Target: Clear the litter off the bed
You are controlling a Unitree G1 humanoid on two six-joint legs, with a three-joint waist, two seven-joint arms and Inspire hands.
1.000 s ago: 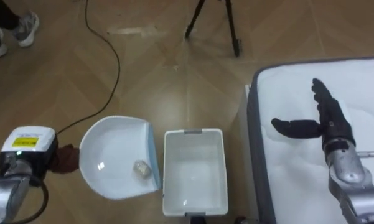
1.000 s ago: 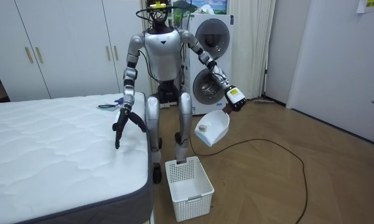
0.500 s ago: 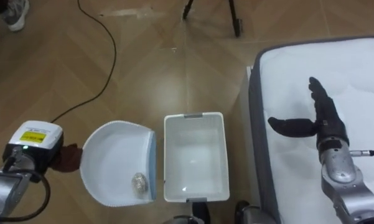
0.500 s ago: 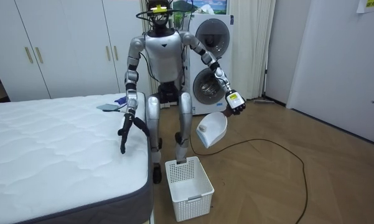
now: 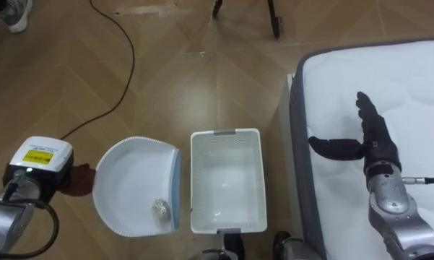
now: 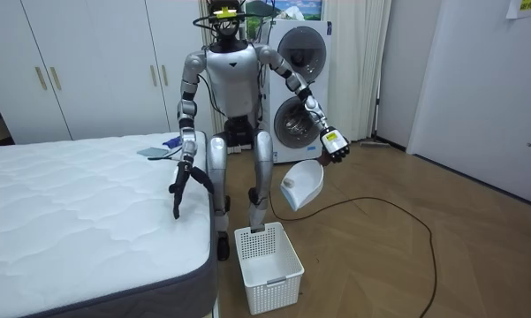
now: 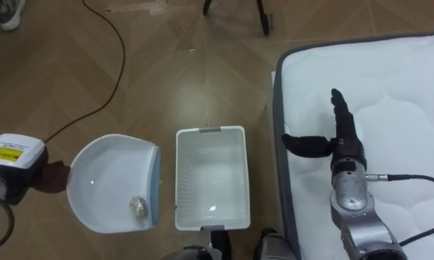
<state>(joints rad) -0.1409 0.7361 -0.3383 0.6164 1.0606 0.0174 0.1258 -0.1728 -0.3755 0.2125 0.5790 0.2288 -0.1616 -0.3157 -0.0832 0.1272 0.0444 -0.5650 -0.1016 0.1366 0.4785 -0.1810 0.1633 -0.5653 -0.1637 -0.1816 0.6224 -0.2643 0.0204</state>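
Here, the robot stands beside a white mattress (image 5: pixel 419 87), with a white basket (image 5: pixel 227 137) on the floor at its feet. Its right hand (image 5: pixel 372 141) is above the mattress edge, fingers straight and thumb spread wide. Its left hand (image 5: pixel 78 180) grips a white dustpan (image 5: pixel 130 184) just beside the basket, a small crumpled ball (image 5: pixel 159 210) lying inside it.

Basket (image 5: pixel 227 180) on the floor (image 5: pixel 202 87), just left of the bed (image 5: pixel 411 94); dustpan (image 5: pixel 130 184) left of the basket, small wad (image 5: pixel 161 209) inside it; right robot hand (image 5: pixel 375 144) over the bed's left edge.
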